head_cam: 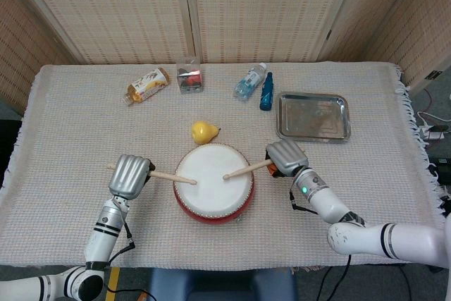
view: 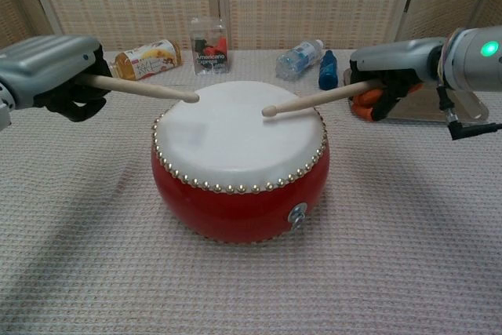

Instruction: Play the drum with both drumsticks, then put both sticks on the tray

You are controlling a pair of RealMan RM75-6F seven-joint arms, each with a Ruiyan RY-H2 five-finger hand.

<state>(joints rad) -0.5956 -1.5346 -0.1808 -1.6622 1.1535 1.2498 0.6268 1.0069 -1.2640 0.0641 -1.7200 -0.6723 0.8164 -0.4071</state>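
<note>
A red drum with a white skin stands near the table's front middle. My left hand grips a wooden drumstick whose tip hovers over the left part of the skin. My right hand grips the other drumstick; its tip is at the skin's right-centre. The metal tray lies at the back right with nothing on it, behind my right hand.
A yellow pear sits just behind the drum. Along the back lie an orange-drink bottle, a clear box, a water bottle and a small blue bottle next to the tray.
</note>
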